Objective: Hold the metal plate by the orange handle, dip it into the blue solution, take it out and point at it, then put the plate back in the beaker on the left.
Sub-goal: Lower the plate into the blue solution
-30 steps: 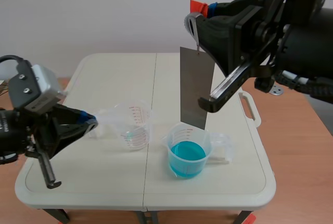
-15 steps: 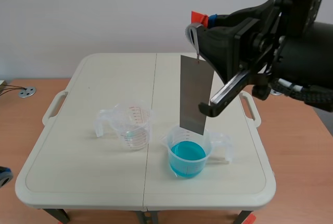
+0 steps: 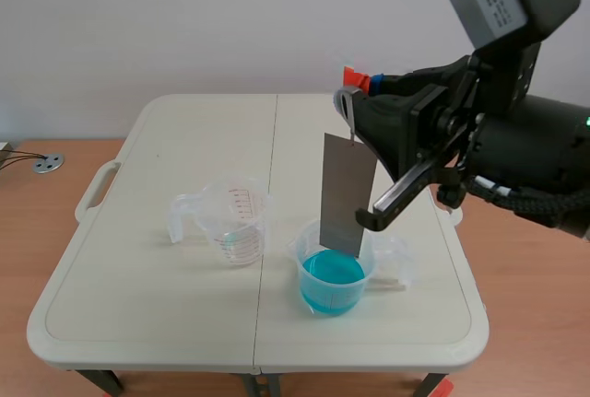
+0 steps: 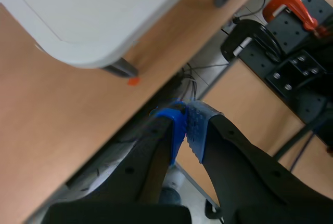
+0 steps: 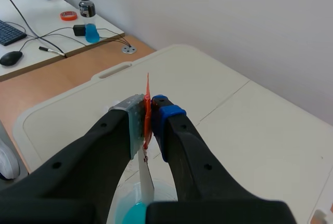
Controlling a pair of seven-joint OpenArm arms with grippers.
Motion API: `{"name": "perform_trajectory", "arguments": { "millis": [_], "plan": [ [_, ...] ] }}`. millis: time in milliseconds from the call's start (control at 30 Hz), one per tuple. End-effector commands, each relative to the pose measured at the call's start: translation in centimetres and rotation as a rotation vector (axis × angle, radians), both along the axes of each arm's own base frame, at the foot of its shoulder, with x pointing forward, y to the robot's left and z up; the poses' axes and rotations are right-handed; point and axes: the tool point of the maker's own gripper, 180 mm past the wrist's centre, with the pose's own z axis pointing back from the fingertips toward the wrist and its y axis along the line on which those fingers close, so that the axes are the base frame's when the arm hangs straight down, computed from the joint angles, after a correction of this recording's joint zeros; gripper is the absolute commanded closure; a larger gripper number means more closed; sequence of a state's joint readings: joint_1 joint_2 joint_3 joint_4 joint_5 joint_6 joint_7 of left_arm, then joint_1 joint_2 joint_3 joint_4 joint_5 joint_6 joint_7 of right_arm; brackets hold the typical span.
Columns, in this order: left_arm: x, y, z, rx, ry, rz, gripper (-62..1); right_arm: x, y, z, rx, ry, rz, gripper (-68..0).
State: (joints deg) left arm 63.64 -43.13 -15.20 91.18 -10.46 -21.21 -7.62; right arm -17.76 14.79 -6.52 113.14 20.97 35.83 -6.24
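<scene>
Fingers of the right gripper pinch the orange handle, and the plate hangs down, its low end just inside the blue cup near the table's front edge. The empty cup stands just left of it. The left gripper is pinched together on nothing, down beside the table.

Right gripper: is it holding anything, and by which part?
The right gripper pinches the orange handle at the top of the metal plate, hanging below.
</scene>
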Motion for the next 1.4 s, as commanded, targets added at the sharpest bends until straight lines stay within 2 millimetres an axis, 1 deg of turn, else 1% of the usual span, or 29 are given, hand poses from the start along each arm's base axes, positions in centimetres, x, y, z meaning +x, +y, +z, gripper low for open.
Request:
{"name": "perform_trajectory", "arguments": {
  "millis": [0, 67, 167, 433, 800, 1133, 1233, 1367],
  "plan": [
    [-0.6, -0.4, 0.3, -0.024, 0.005, 0.007, -3.1, 0.3, 0.2, 1.1, 0.030, -0.035, 0.008, -1.5],
    [-1.5, -0.5, 0.0, -0.026, 0.031, 0.015, -3.1, 0.4, 0.2, 0.6, 0.040, -0.019, 0.013, -1.5],
    [-2.3, -0.3, -0.4, -0.013, 0.059, 0.038, -3.1, 0.5, 0.4, 0.0, 0.051, 0.003, 0.021, -1.5],
    [-2.9, -0.1, -0.9, 0.005, 0.090, 0.057, -3.1, 0.8, 1.0, -2.3, 0.064, 0.060, 0.049, -1.5],
    [-3.1, 0.2, -1.1, 0.021, 0.106, 0.057, -3.1, 1.2, 1.1, -5.4, 0.075, 0.142, 0.054, -1.5],
    [-3.1, 0.1, -1.1, 0.020, 0.107, 0.056, -3.1, 1.3, 0.5, -8.2, 0.065, 0.218, 0.036, -1.5],
    [-3.1, 0.1, -1.1, 0.020, 0.107, 0.056, -3.1, 1.3, 0.3, -8.7, 0.063, 0.233, 0.032, -1.5],
    [-3.1, 0.1, -1.1, 0.020, 0.107, 0.056, -3.1, 1.3, 0.3, -8.8, 0.060, 0.234, 0.031, -1.5]
  ]
}}
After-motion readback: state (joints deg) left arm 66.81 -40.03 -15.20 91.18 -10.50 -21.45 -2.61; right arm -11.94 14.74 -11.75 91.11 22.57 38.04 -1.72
